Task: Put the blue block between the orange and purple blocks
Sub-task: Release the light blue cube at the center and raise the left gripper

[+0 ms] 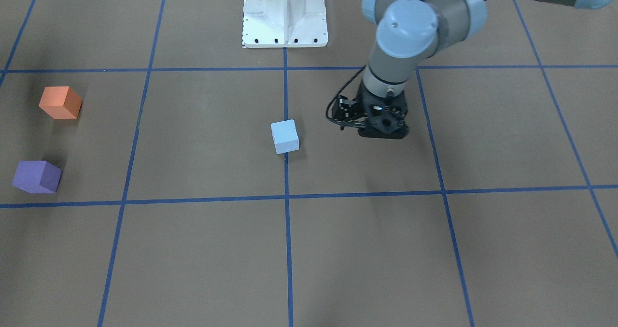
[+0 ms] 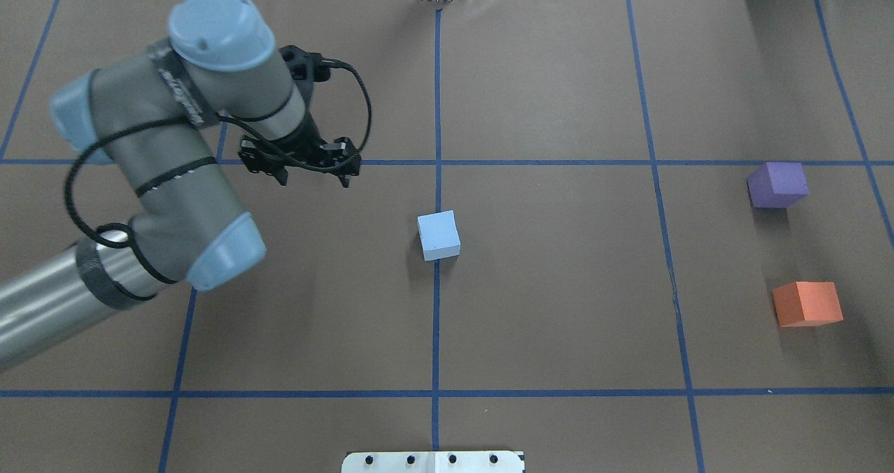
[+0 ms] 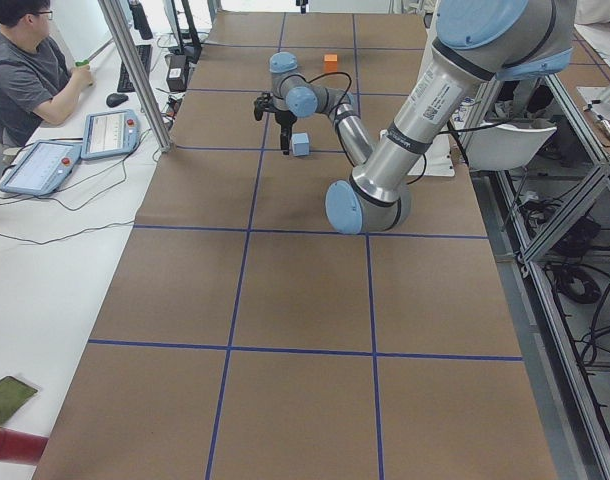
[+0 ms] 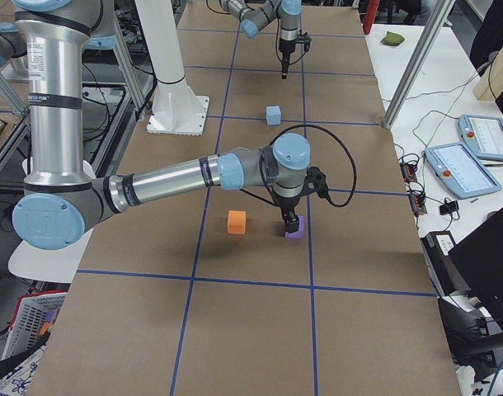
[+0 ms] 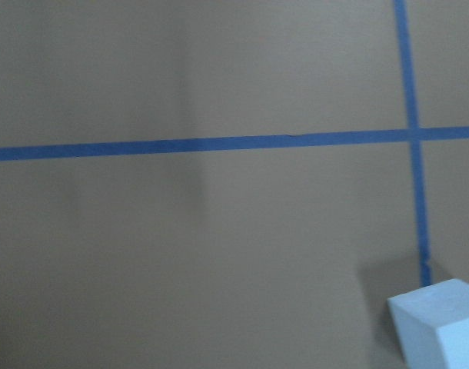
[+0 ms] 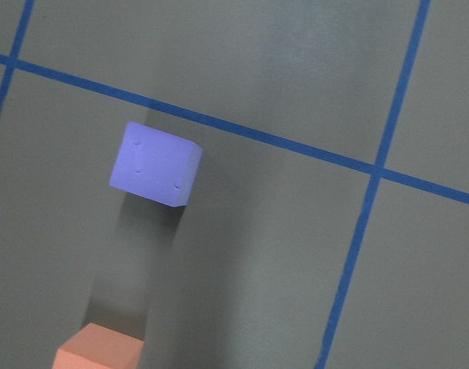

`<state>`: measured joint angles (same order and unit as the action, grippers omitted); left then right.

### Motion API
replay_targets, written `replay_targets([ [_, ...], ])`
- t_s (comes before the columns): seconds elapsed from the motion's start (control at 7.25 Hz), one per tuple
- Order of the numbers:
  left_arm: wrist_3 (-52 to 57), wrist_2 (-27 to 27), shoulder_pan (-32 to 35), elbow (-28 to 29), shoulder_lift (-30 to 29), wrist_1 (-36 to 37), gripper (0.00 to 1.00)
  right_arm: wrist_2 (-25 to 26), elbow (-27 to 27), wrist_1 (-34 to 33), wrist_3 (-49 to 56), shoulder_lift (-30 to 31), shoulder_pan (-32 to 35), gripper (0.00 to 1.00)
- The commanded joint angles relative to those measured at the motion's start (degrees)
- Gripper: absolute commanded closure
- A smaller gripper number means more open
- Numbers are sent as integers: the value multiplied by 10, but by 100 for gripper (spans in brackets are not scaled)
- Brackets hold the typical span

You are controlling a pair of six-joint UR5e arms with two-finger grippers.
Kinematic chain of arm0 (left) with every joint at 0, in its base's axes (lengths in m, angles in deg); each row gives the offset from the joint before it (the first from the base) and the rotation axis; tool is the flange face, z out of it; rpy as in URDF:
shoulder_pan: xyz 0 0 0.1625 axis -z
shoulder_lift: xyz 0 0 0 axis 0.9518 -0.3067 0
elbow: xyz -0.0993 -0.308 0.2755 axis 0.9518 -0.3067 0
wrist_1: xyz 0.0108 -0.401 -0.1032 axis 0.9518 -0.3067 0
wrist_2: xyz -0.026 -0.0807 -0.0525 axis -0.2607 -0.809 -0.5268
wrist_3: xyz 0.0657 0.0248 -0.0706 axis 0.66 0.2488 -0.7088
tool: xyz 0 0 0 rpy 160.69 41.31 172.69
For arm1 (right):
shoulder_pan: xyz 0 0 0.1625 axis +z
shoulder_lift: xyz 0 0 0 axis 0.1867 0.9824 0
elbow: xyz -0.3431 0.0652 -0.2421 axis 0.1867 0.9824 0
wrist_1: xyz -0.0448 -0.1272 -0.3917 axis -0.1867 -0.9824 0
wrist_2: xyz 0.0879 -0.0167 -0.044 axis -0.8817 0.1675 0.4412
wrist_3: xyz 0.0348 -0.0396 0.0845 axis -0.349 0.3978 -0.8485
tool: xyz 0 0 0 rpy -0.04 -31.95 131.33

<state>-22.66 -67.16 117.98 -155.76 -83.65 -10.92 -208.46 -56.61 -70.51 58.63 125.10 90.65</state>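
**Blue block free on the centre line — neither gripper on it**

The left gripper (image 2: 311,167) points down over the table (image 2: 559,319). Its jaws stand wide open. Nothing shows in its grasp. It hangs to the robot's left of the blue block (image 2: 438,235), apart from it. The left wrist view catches only a corner of that block at its lower right. The left arm (image 2: 174,200) comes in folded from the robot's left.

The blue block sits near the middle of the table, on the tape (image 2: 437,96) line that runs out from the base (image 1: 285,15). It is turned slightly against the grid.

The right gripper (image 4: 289,219) shows only in the right side view, pointing down in line with the purple block (image 2: 777,184). Whether it is spread or closed cannot be told, but it does not touch that block. The right wrist view looks down on the purple block, with the top of the orange block (image 2: 807,304) at its lower edge.

Orange and purple sit at the robot's far right, apart, with bare paper between them — purple farther from the base, orange nearer. The blue block is well apart from both.
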Motion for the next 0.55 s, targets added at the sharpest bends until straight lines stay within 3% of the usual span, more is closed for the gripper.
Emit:
replay_targets([
  [0.0,263,-104,153,-21,139,1,0,5,-20,0,-175,-83,-94,0],
  [0.28,457,-105,300,-16,250,-5,0,57,-51,-1,-355,-156,-206,0],
  [0.41,548,-103,363,6,264,0,0,106,-53,-1,-450,-206,-277,0],
])
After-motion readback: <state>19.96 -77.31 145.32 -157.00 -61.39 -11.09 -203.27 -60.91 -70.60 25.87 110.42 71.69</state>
